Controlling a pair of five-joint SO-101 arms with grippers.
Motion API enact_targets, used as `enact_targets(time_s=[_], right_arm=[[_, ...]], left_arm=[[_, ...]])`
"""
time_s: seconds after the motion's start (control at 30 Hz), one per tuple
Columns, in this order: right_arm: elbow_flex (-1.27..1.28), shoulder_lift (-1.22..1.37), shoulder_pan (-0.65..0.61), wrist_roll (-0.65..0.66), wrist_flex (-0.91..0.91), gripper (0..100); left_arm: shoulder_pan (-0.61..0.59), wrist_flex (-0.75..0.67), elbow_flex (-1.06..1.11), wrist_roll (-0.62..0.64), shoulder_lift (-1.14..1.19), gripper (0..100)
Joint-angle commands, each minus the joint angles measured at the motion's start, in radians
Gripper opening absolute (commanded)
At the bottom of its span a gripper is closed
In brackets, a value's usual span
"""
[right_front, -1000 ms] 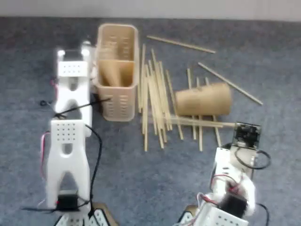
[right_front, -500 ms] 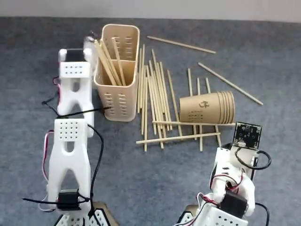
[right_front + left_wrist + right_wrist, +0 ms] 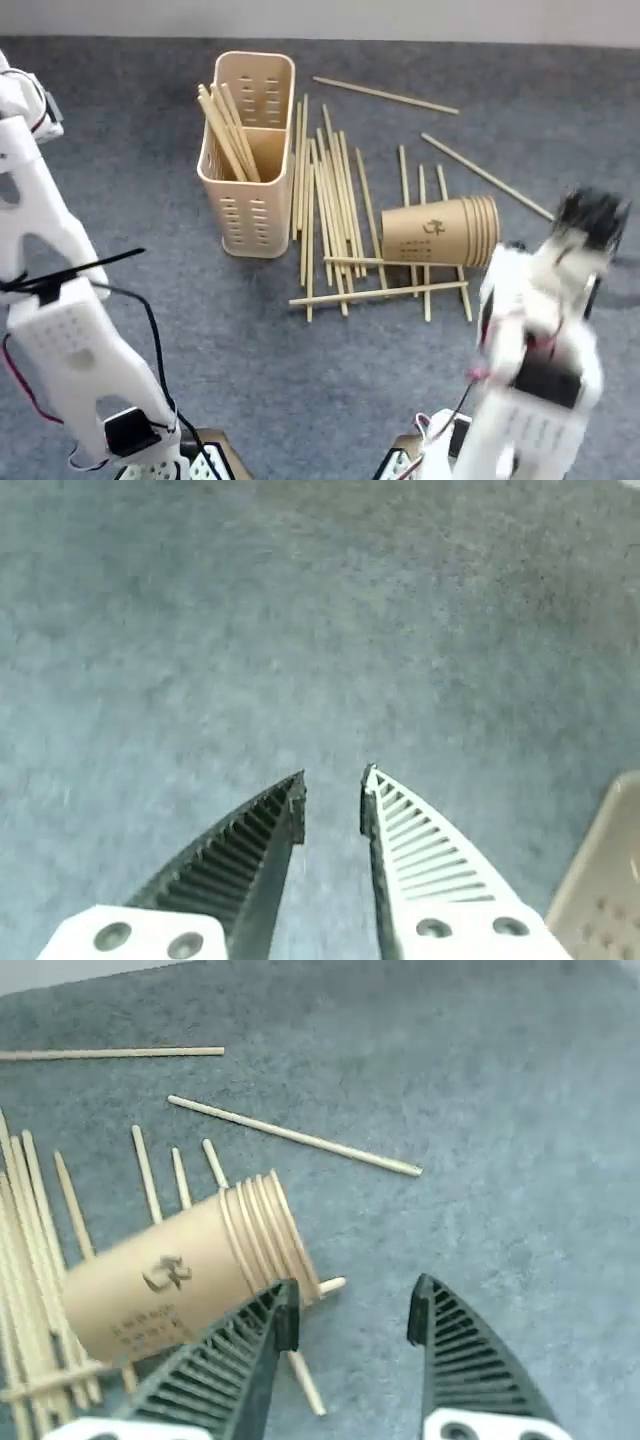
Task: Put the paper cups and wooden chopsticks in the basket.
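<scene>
The tan slotted basket (image 3: 248, 160) stands upright with several wooden chopsticks (image 3: 228, 130) leaning inside it. More chopsticks (image 3: 330, 210) lie scattered on the carpet to its right. A stack of brown paper cups (image 3: 440, 232) lies on its side across some of them. My right gripper (image 3: 352, 1300) is open and empty, hovering just off the rim end of the cups (image 3: 180, 1280). The left gripper (image 3: 334, 777) is open a little, holding nothing, over bare carpet with the basket's corner (image 3: 610, 880) beside it. The left arm (image 3: 40, 250) stands at the far left.
Two long loose chopsticks (image 3: 385, 94) (image 3: 488, 176) lie apart behind the cups. The grey carpet (image 3: 300, 400) is bare in front. The right arm (image 3: 540, 330) rises at the lower right.
The left arm has swung away from the basket to the far left, leaving chopsticks inside it. The right arm has lifted and moved forward towards the cups' rim end.
</scene>
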Motion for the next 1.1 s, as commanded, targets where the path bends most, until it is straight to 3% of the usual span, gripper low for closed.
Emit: enact_targets(time_s=[0.0, 0.2, 0.33, 0.6, 0.83, 1.07], right_arm=[[-0.185, 0.332, -0.030, -0.265, -0.001, 19.4], [-0.243, 0.619, -0.125, -0.825, -0.021, 19.8], [-0.306, 0.697, -0.150, -0.976, -0.064, 19.8], [-0.317, 0.684, -0.142, -0.947, -0.102, 19.8], [-0.337, 0.596, -0.077, -0.821, -0.105, 19.8], [-0.338, 0.792, -0.108, -0.641, -0.174, 19.8]], left_arm=[[-0.004, 0.002, 0.220, -0.023, -0.228, 12], [-0.002, -0.107, 0.490, -0.091, -0.331, 12], [-0.007, -0.249, 0.661, -0.091, -0.337, 12], [-0.002, -0.370, 0.785, -0.092, -0.335, 12], [-0.004, -0.370, 0.786, -0.092, -0.332, 12], [-0.004, -0.362, 0.786, -0.091, -0.331, 12]])
